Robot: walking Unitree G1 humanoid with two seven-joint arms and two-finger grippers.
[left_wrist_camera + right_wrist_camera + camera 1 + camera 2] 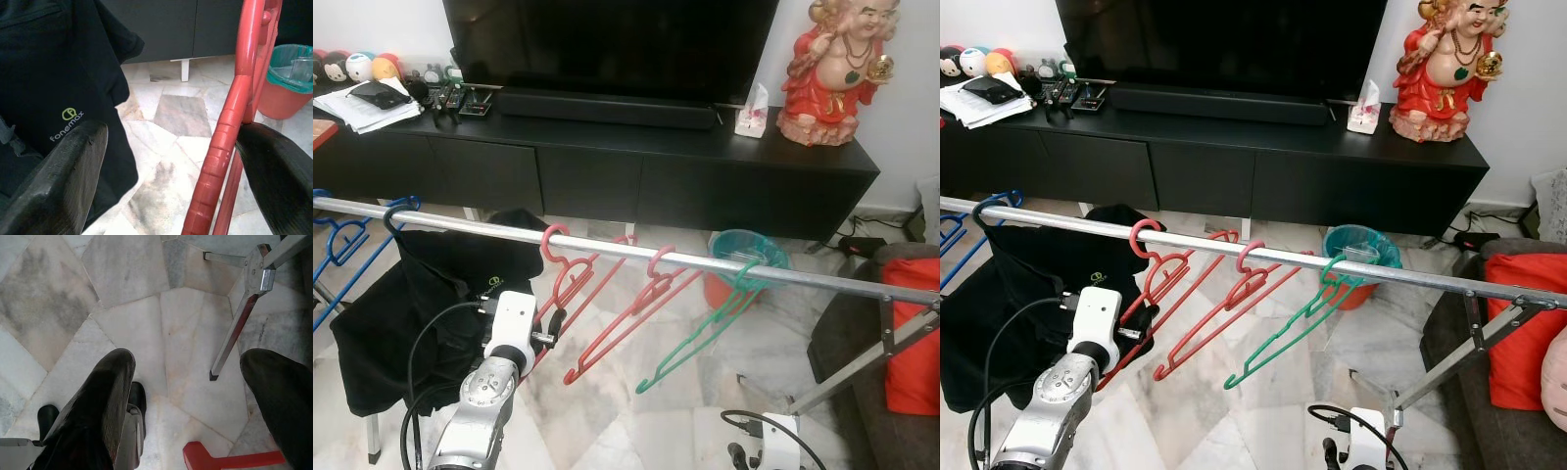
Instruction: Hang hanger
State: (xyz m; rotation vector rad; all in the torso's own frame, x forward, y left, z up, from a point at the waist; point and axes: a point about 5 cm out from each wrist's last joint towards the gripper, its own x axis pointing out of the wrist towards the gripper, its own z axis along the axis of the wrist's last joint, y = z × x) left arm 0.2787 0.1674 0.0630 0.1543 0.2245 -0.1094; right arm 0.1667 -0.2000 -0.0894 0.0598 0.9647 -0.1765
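The left gripper (161, 171), jaws apart, sits just below the rail (607, 247) with the red hanger (560, 284) already hooked there, its long bar slanting down against one finger (the right gripper (195, 396), also spread, hangs low over the floor).

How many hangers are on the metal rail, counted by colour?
Red hangers: 2
Green hanger: 1
Blue hanger: 1
Black hanger carrying the black shirt: 1
Total: 5 on the rail
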